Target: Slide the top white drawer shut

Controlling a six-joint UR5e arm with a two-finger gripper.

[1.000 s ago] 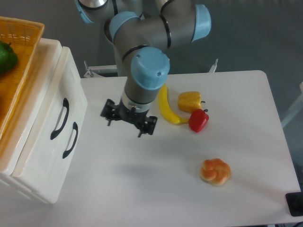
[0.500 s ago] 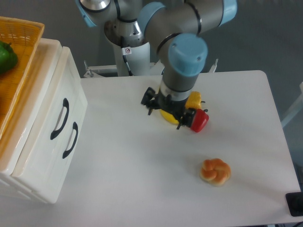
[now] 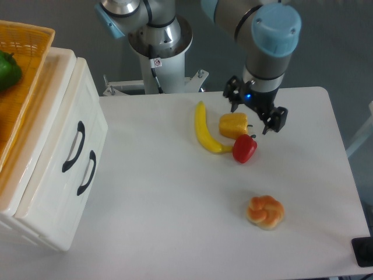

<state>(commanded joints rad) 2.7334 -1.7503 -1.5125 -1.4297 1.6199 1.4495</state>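
Above the table's [image 3: 175,233] far right part, the gripper [image 3: 254,111] hangs off the arm's blue-capped wrist [image 3: 274,29], pointing down. Jaws: 2 black fingers spread apart, nothing between them, holding nothing.

Just left of and below the jaws: yellow bell pepper [image 3: 233,125], lying on the tabletop, well clear of the fingers and not touching them. Below the jaws: red bell pepper [image 3: 244,149], touching or nearly touching the yellow one. Further left of the jaws: banana [image 3: 204,131], curved, its lower end just beside both peppers. Well below the jaws, toward the near edge: a round orange-and-cream pastry [image 3: 265,212], apart from the other items.

Far left of the jaws, across the open tabletop: white cabinet [image 3: 35,210] at the frame's left edge. The top white drawer [image 3: 55,146] shows its front with a black curved handle [image 3: 74,146]; the front sits about level with the lower drawer front [image 3: 67,192], which carries its own black handle [image 3: 87,172]. No gap visible from this view between the upper front and the cabinet body. Gripper and drawer are well apart.

On top of the cabinet: orange wicker basket [image 3: 17,87] with a green item [image 3: 8,70] inside, partly cut off by the frame.
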